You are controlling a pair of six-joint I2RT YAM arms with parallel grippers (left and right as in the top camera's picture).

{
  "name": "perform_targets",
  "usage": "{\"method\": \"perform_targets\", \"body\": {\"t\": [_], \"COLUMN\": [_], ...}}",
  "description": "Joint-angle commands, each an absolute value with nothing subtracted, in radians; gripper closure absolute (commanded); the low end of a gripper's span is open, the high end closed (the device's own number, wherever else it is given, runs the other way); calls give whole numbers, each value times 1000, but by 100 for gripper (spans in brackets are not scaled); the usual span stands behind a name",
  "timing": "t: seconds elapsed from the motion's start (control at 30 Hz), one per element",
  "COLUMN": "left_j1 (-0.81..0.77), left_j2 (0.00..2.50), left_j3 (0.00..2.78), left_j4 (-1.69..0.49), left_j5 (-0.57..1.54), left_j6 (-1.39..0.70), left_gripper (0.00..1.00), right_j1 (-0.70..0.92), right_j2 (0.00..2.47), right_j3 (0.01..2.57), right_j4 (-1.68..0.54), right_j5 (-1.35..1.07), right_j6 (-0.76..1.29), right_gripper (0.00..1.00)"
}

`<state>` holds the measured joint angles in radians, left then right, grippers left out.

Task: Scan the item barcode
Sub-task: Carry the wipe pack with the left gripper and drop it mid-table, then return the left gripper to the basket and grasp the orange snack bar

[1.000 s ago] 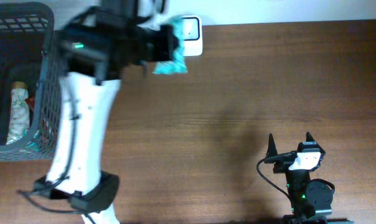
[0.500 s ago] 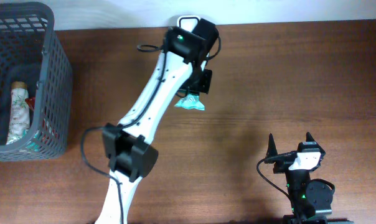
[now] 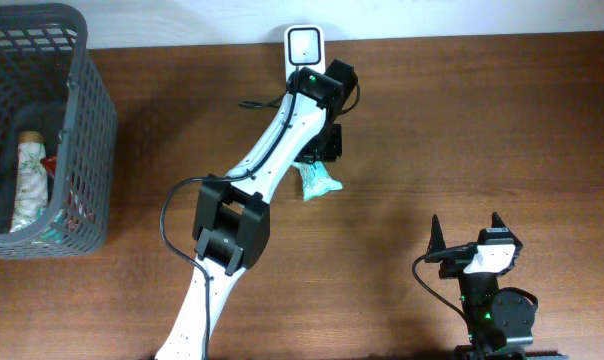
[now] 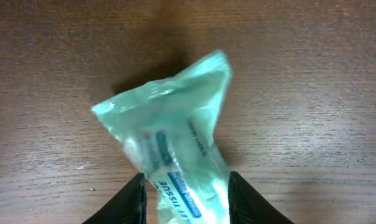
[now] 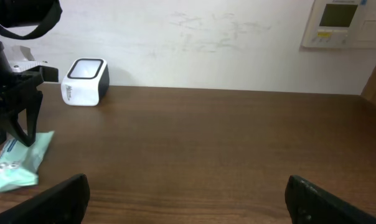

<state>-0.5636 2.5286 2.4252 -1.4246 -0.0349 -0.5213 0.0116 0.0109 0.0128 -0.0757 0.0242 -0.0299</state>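
The item, a pale green tissue pack (image 3: 320,182) with blue print, lies on the wooden table in front of the white barcode scanner (image 3: 304,45). My left gripper (image 3: 322,150) stands right over it. In the left wrist view the pack (image 4: 175,137) runs between the two dark fingertips (image 4: 133,202), and the left gripper (image 4: 187,202) is open around it. The right wrist view shows the pack (image 5: 20,163) flat on the table under the left gripper (image 5: 17,124), with the scanner (image 5: 85,81) behind. My right gripper (image 3: 466,232) rests open at the front right, holding nothing.
A dark mesh basket (image 3: 92,110) stands at the far left with a packet (image 3: 30,180) inside. The scanner sits at the table's back edge against a white wall. A wall control panel (image 5: 340,22) shows in the right wrist view.
The left arm swung the pack from beside the scanner down to the table in front of it. Its jaws have parted from the pack. The right arm has not moved.
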Motion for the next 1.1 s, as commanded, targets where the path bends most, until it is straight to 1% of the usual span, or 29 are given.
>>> {"method": "perform_targets", "body": {"t": [0.0,0.07,0.17,0.2,0.23,0.27,0.37,0.4,0.5,0.57,0.63,0.73,0.8,0.83,0.87,0.93,1.03,1.07], "left_j1": [-527,-487,-415,-388,-361,-324,-184,-109,31,194,303,465,547,574,600,629,632,631], "left_j2": [2538,2521,2466,2440,2418,2360,2222,2173,2117,2099,2101,2111,2113,2113,2113,2113,2113,2113], "left_j3": [2537,2707,3002,3077,3141,3136,3137,3137,3137,3137,3132,3072,2974,2926,2864,2708,2519,2430], "left_j4": [-1488,-1561,-1633,-1642,-1645,-1624,-1598,-1592,-1587,-1571,-1569,-1569,-1564,-1555,-1540,-1495,-1436,-1410], "left_j5": [-38,4,30,31,30,29,-31,-50,-50,-50,-50,-50,-50,-50,-50,-49,-50,-49], "left_j6": [-537,-493,-465,-453,-432,-415,-409,-409,-410,-410,-409,-358,-342,-342,-341,-266,-206,-207], "left_gripper": [60,59,51,33,18,8,7,6,5,4,4,10,11,11,15,20,21,27], "right_j1": [6,6,6,6,6,6,6,6,6,6,6,6,6,6,6,6,6,6], "right_j2": [4,4,4,4,4,4,4,4,4,4,4,4,4,4,4,4,4,4], "right_j3": [6,6,6,6,6,6,6,6,6,6,6,6,6,6,6,6,6,6], "right_j4": [-81,-81,-81,-81,-81,-81,-81,-81,-81,-81,-81,-81,-81,-81,-81,-81,-81,-81], "right_j5": [26,26,26,26,26,26,26,26,26,26,26,26,26,26,26,26,26,26], "right_j6": [-30,-30,-30,-30,-30,-30,-30,-30,-30,-30,-30,-30,-30,-30,-30,-30,-30,-30], "right_gripper": [1,1,1,1,1,1,1,1,1,1,1,1,1,1,1,1,1,1]}}
